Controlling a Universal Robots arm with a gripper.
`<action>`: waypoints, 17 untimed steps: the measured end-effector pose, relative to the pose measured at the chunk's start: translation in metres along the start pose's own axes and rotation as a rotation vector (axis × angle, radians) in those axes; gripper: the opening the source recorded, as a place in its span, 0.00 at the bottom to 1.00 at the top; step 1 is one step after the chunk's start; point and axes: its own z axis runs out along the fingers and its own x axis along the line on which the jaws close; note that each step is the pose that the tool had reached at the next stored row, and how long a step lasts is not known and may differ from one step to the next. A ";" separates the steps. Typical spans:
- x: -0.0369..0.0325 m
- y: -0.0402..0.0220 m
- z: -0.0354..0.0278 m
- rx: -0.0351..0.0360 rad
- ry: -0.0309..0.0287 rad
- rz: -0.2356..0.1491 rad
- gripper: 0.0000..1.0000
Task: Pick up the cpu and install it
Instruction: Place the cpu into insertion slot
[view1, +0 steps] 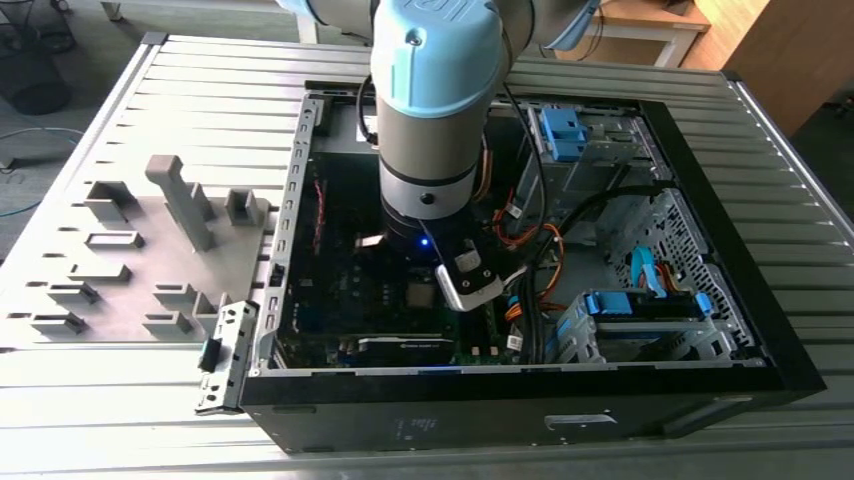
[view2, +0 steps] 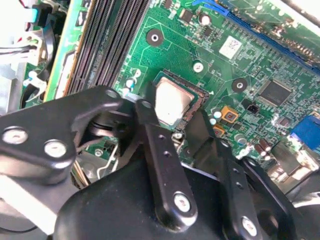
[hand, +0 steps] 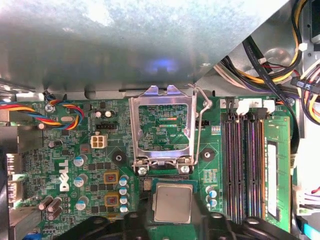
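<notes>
From my console, the gripper (view2: 174, 117) has its jaws closed on the edges of the cpu (view2: 172, 102). One black finger (view2: 152, 135) stands at each side of the chip. I see a thin strip of dark socket rim between the chip and one finger, but I read this as pinching, not straddling. The cpu is held a little offset over its socket on the green motherboard (view2: 200, 45), silvery top up.

The first wrist view gives me what the second does not. There the cpu (hand: 172, 202) is not yet seated, and the hollow metal load frame (hand: 162, 95) is swung open just beside the socket. Board traces show through its window, and its wire lever (hand: 200, 120) is raised alongside it. The memory slots (hand: 245, 165) run past the socket on one side, and a bundle of coloured wires (hand: 65, 112) lies well off on the other.

The second wrist view is the one that lets me judge the fingers against the chip's edges.

The exterior view shows the arm (view1: 427, 100) reaching straight down into the open computer case (view1: 787, 350). A graphics card (view1: 407, 350) lies near the case's front wall. The grey fixture blocks (view1: 180, 200) sit outside the case on the slatted table (view1: 134, 400), toward the exterior view's left.
</notes>
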 end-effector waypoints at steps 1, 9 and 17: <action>0.0000 0.0000 0.0000 0.0000 0.0000 0.000 0.45; 0.0001 0.0000 0.0029 0.0019 0.0000 0.000 0.52; -0.0009 0.0000 0.0035 0.0118 -0.0005 0.016 0.52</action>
